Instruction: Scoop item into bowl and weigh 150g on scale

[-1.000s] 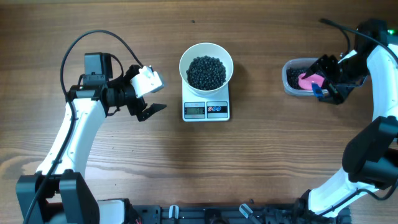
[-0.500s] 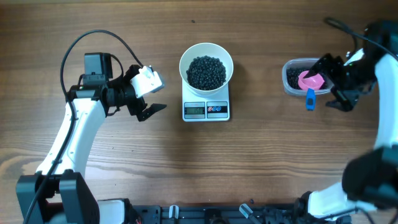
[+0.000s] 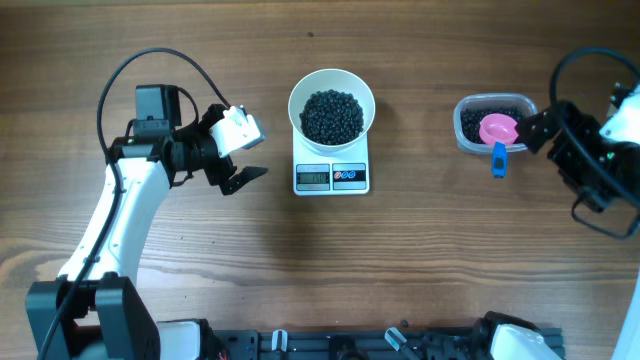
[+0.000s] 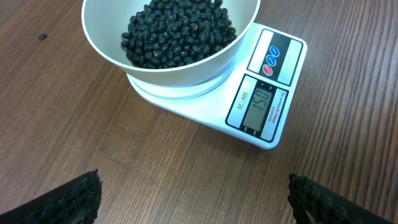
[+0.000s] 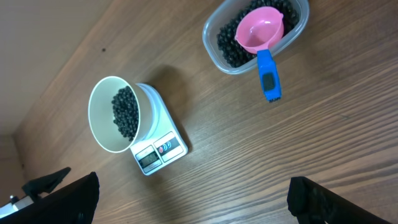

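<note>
**Both grippers open and empty, beans in bowl on scale**

Brown wood-grain table [image 3: 420, 260] carries everything. White-and-black left arm [image 3: 110, 215] reaches in from the near left edge. The left gripper [image 3: 246, 153] has its jaws spread wide with nothing between them, and it aims at the scale. The right gripper [image 5: 196, 202] also has its fingers wide apart and holds nothing.

Small white rectangular digital kitchen scale [image 3: 345, 178] sits ahead of the left gripper's fingertips, near but apart from them. In the right wrist view it lies far ahead of the right gripper and to the left. Its grey display looks like 150 in the left wrist view.

Round glossy white bowl [image 3: 296, 105] stands on the scale's platform, upright, beyond the display as seen from the left gripper.

Clear rounded-rectangular plastic tub [image 3: 462, 135] lies ahead of and well below the right gripper, not touching it.

Pink plastic scoop with a blue handle [image 3: 498, 130] rests with its cup in the tub. The handle hangs over the rim toward the right gripper, clear of the fingers.

Tiny round black beans [image 3: 332, 115] form a heap inside the bowl, well below the rim. More beans lie in the tub around the scoop.

One stray black bean [image 4: 42, 36] lies on the table past the bowl, far from the left gripper.
</note>
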Motion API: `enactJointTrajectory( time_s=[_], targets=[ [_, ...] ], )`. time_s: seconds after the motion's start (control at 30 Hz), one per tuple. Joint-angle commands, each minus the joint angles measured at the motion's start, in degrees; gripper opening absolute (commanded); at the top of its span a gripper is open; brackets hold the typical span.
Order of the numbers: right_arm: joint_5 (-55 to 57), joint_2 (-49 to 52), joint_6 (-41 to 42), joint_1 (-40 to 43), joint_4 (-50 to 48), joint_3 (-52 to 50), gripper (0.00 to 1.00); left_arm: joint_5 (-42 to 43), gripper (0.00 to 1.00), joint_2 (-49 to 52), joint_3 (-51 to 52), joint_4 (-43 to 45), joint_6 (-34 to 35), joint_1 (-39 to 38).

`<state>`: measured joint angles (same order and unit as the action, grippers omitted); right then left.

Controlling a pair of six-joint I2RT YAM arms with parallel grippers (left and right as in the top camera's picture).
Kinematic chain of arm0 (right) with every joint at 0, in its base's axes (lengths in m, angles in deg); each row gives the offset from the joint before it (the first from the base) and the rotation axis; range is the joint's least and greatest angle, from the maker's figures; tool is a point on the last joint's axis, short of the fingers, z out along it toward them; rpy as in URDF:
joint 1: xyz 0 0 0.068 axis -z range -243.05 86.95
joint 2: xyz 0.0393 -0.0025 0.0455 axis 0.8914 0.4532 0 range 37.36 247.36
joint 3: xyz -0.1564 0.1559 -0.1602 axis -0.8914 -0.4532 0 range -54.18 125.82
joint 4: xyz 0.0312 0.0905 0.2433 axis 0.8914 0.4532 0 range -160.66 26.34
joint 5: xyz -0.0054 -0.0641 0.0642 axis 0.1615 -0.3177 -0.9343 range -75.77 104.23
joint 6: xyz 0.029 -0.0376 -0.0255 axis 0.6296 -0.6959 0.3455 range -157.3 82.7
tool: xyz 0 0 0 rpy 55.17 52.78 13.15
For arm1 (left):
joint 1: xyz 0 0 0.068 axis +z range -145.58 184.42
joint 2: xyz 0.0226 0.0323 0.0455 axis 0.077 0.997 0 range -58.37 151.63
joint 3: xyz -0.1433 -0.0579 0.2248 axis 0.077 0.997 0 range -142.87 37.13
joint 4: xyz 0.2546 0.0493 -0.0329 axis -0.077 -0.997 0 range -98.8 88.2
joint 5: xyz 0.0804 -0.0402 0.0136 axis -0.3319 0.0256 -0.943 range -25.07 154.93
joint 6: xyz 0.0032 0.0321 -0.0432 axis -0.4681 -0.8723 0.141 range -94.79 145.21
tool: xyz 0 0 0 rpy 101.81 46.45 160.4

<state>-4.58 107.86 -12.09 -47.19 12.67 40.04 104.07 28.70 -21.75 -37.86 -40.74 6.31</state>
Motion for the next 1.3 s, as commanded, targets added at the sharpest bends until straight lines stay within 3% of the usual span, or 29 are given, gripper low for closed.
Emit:
enactJointTrajectory(
  time_s=[0.0,0.13,0.4,0.57,0.67,0.87,1.27],
  targets=[
    [1.36,-0.61,-1.29,0.09,-0.09,0.26,1.00,1.29,1.00,0.33,0.15,0.00,-1.11,0.31],
    [3.78,-0.50,-6.69,0.09,1.05,0.26,1.00,1.29,1.00,0.33,0.15,0.00,-1.11,0.31],
    [3.87,-2.01,-24.33,0.09,-12.24,0.26,1.00,1.29,1.00,0.33,0.15,0.00,-1.11,0.31],
    [4.22,-5.88,-27.89,0.07,-21.79,-2.67,1.00,1.29,1.00,0.33,0.15,0.00,-1.11,0.31],
    [4.22,-13.31,-32.37,0.07,-32.89,-12.26,1.00,1.29,1.00,0.33,0.15,0.00,-1.11,0.31],
    [4.24,-28.92,-32.98,0.07,-51.98,-34.23,1.00,1.29,1.00,0.33,0.15,0.00,-1.11,0.31],
    [4.28,-57.79,-34.64,-4.87,-78.71,-73.64,1.00,1.29,1.00,0.33,0.15,0.00,-1.11,0.31]
  ],
)
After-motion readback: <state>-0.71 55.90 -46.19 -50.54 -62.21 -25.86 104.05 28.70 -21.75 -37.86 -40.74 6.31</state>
